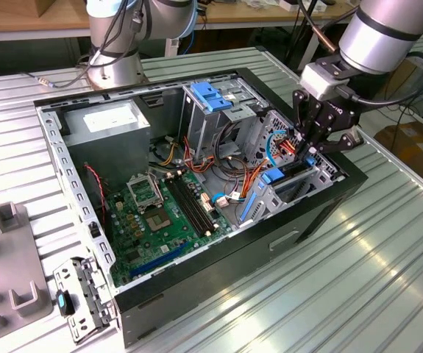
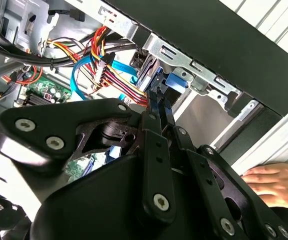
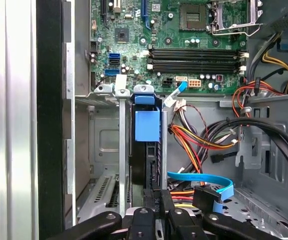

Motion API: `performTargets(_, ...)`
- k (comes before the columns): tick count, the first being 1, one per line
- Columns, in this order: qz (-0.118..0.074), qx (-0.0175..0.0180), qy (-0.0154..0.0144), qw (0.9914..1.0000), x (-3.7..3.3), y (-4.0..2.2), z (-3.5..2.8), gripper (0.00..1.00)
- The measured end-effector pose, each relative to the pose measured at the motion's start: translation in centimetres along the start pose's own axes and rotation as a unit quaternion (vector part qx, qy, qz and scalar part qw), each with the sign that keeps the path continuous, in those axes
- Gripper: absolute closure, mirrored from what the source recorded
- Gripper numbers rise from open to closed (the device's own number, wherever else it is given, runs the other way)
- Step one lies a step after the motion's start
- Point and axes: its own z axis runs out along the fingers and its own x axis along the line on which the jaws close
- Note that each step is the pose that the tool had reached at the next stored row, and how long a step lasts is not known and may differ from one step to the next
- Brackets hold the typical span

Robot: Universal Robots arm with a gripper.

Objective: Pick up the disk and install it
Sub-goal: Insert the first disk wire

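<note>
The claw's (image 2: 156, 100) black linkage, matte plates studded with round silver bolts, lies closest in the second wrist view; its slim dark fingers (image 2: 160, 107) run together to a narrow tip pressed against the blue plastic end of the disk (image 2: 173, 82); whether they are clamped on the disk or merely closed against it, I cannot tell. In the first wrist view the claw (image 3: 156, 200) meets the dark edge of the disk (image 3: 146, 150), which stands on edge in a slot of the grey sheet-metal drive bay (image 3: 103, 145), a smooth blue rectangular tab at its far end; in the exterior view the claw (image 1: 308, 156) hangs over that same bay at the corner of the case toward the exterior view's right. Beside the bay, a flat pale-blue data cable (image 3: 204, 181) curves past a bundle of red, orange and yellow wires (image 3: 194, 145); beyond them the green motherboard (image 1: 156, 220) lies flat, with long black memory slots (image 3: 196, 55) and a square silver socket (image 3: 199, 15). A grey power-supply box (image 1: 108, 125) and a metal cage with a blue plastic top (image 1: 212, 99) fill the far part of the black-rimmed computer case (image 1: 218, 265); the case rests on a ribbed, shiny metal bench (image 1: 358, 279). A person's hand (image 2: 276, 182) rests just outside the case.
</note>
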Motion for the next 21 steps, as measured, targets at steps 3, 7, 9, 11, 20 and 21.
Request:
performTargets(3, 0.0, 0.0, -0.0001, 1.0, 0.05, 0.01, 0.08, 0.83)
performTargets(7, 0.0, 0.0, -0.0001, 1.0, 0.12, 0.07, 0.18, 0.83)
performTargets(9, 0.0, 0.0, -0.0001, 1.0, 0.15, 0.07, 0.23, 0.83)
performTargets(11, 0.0, 0.0, -0.0002, 1.0, 0.26, 0.08, 0.29, 0.83)
performTargets(20, 0.0, 0.0, -0.0002, 1.0, 0.38, 0.25, 0.5, 0.83)
performTargets(21, 0.0, 0.0, -0.0002, 1.0, 0.38, 0.26, 0.52, 0.83)
